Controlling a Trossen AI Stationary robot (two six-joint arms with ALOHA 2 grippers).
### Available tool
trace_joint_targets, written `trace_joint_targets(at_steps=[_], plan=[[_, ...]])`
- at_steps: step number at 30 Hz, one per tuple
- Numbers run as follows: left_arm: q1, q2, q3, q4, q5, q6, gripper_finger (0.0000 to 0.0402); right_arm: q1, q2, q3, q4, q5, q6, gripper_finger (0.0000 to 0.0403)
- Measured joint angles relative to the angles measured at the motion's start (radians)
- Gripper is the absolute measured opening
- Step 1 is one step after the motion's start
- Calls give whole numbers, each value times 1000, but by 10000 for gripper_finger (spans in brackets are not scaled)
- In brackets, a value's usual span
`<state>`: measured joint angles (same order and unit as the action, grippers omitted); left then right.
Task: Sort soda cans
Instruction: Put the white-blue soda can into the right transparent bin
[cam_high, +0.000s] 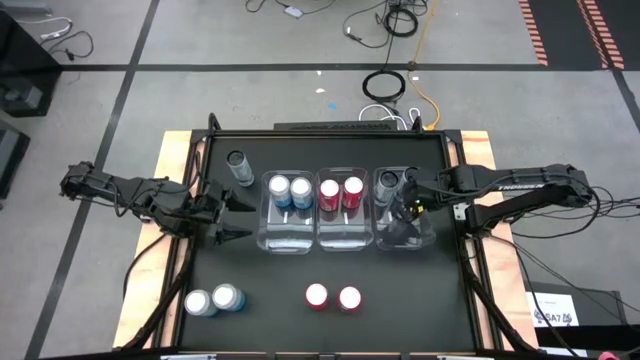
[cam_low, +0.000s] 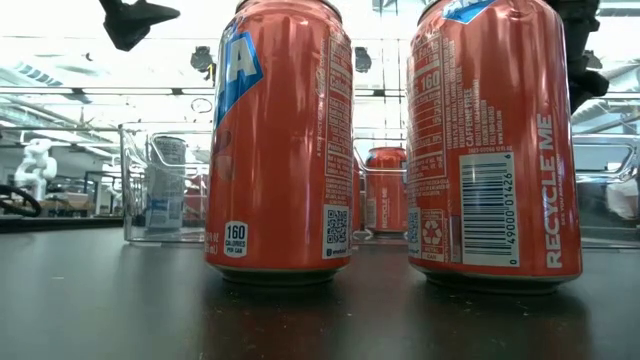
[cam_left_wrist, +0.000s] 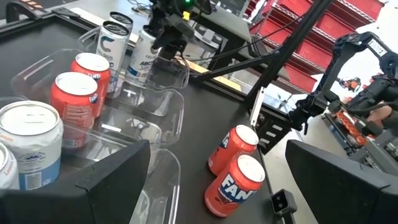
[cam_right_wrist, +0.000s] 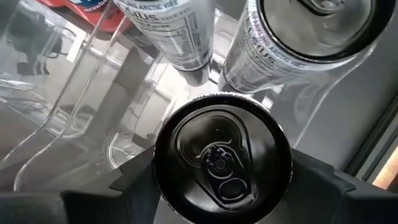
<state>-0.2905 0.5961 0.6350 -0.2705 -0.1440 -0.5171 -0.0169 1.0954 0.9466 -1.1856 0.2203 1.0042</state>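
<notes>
3 clear bins (cam_high: 343, 240) sit mid-table in the high view; the right gripper (cam_high: 408, 193) hangs over the right bin, the wide-open left gripper (cam_high: 222, 213) waits nearby. Right wrist view: a dark can (cam_right_wrist: 222, 158) stands upright between its partly spread fingers (cam_right_wrist: 134, 180), axis vertical; grip uncertain.

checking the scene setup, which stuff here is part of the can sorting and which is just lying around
Job: red cans, blue cans, grey can, binned cans, clear bins, right gripper over the right bin.
Lying about: cables, floor tag.
</notes>
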Motion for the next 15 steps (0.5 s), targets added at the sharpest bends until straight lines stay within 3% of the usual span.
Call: trace_joint_targets(at_steps=[15], plan=[[0,0,0,0,7,0,384,-10,25,10,10,-13,29,290]])
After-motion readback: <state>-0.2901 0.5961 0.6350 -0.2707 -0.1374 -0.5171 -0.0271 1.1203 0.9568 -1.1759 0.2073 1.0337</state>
